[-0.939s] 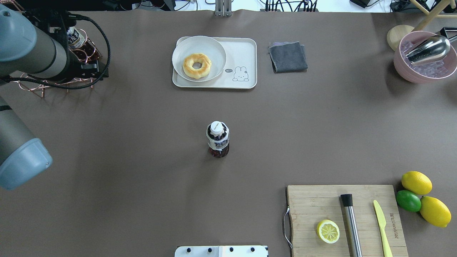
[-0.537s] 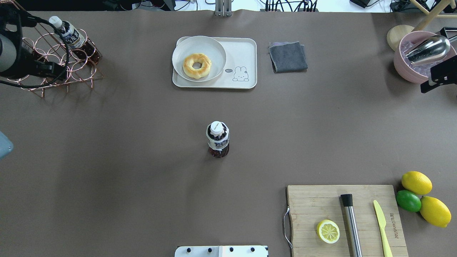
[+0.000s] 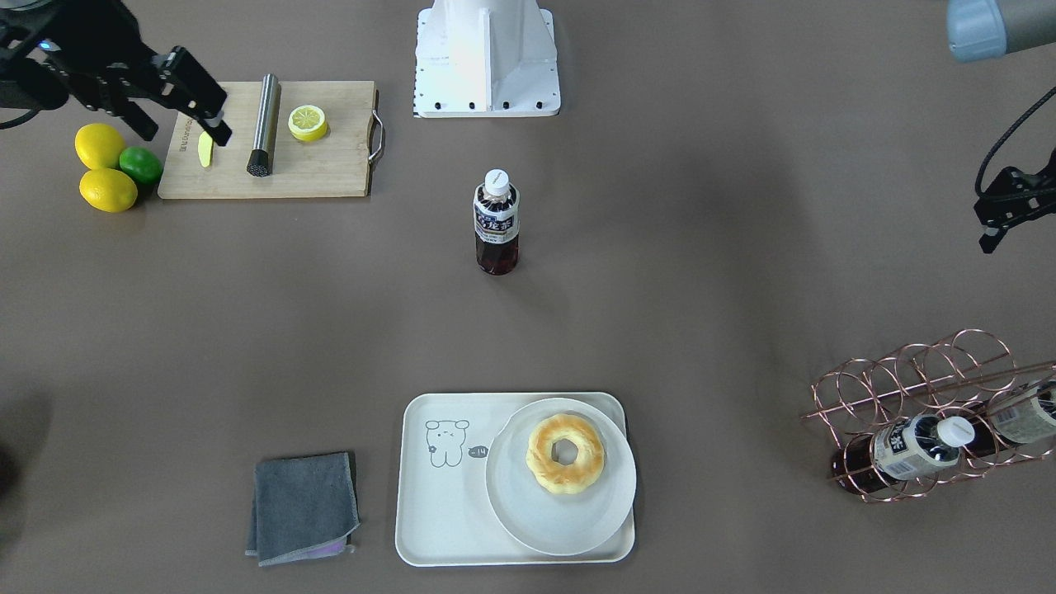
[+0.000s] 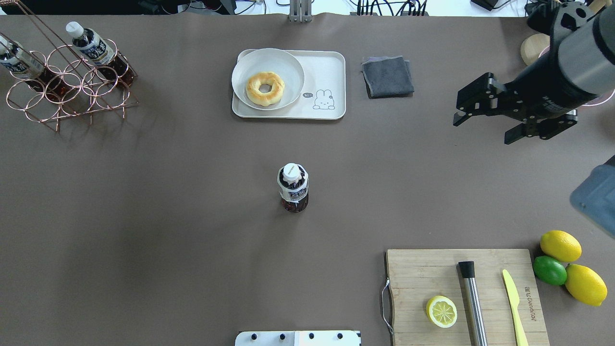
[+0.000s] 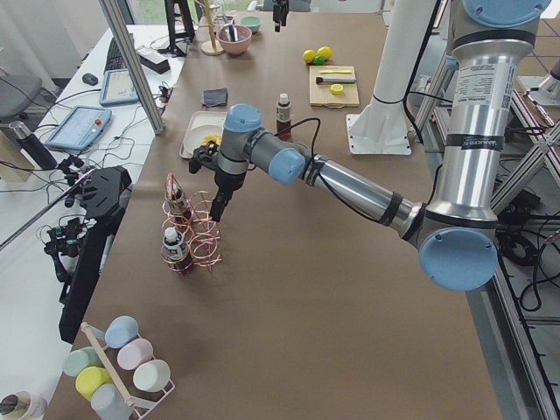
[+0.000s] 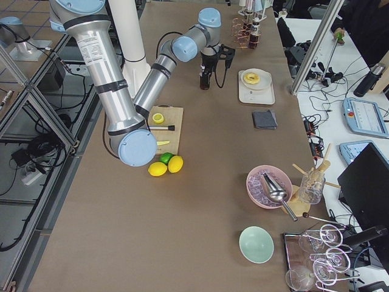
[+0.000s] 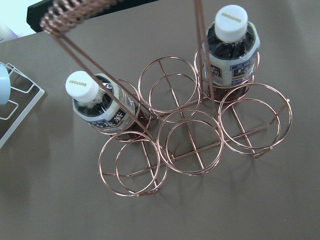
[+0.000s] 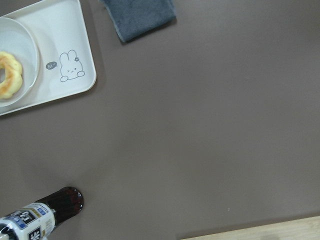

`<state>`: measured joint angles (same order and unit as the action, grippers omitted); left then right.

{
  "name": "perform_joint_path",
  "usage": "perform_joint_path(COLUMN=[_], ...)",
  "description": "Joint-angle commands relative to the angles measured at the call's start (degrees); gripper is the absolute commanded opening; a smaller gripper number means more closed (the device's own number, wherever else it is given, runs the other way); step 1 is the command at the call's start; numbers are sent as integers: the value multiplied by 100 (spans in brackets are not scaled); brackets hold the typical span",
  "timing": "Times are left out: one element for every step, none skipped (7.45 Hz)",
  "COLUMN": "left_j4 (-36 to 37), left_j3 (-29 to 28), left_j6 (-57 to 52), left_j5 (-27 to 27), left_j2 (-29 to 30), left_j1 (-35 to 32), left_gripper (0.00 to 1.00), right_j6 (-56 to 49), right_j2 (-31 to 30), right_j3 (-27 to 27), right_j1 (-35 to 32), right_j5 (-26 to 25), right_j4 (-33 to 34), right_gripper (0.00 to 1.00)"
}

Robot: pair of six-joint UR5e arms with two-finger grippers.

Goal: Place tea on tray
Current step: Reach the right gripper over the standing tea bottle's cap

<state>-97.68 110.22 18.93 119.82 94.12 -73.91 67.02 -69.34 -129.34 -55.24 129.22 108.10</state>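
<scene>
The tea (image 4: 293, 188) stands upright alone in the middle of the table; it also shows in the front view (image 3: 496, 221) and at the lower left of the right wrist view (image 8: 40, 217). The cream tray (image 4: 326, 72) with the rabbit drawing lies at the far middle and holds a white plate (image 4: 267, 78) with a doughnut. My right gripper (image 4: 480, 130) is open and empty, in the air to the right of the tea and the tray. My left gripper (image 3: 987, 231) shows only partly, near the bottle rack; it is open and empty.
A copper wire rack (image 4: 72, 79) with two more bottles stands at the far left. A grey towel (image 4: 387, 76) lies right of the tray. A cutting board (image 4: 466, 293) with a lemon half, muddler and knife, and loose citrus (image 4: 559, 246), are at the near right.
My left arm has pulled back out of the overhead view to the left. My right arm has come in from the right edge towards the middle. The tea has not moved.
</scene>
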Motion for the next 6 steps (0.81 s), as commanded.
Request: perform_joint_path(left_j4=[-305, -322, -253, -217, -208, -208], left_j3=[-440, -414, -448, -449, -544, -763], left_j6=[-355, -364, -408, -547, -975, -1301], left_j5=[270, 279, 270, 270, 253, 253], left_j2=[-113, -191, -210, -462, -534, -535], left_j1=[-334, -369, -404, -448, -501, -640], left_gripper=[98, 98, 98, 98, 98, 98], right_j6=[681, 681, 733, 969, 1171, 1226], right_j2=[743, 1147, 1499, 1711, 2026, 2351], right_j3=[14, 84, 241, 347, 505, 793], right_j1=[994, 1258, 1374, 1515, 1699, 1848], right_j5=[-624, -818, -855, -873, -1029, -1153], right_j4=[428, 866, 1036, 1037, 1037, 1046], right_gripper=[100, 100, 100, 100, 100, 100])
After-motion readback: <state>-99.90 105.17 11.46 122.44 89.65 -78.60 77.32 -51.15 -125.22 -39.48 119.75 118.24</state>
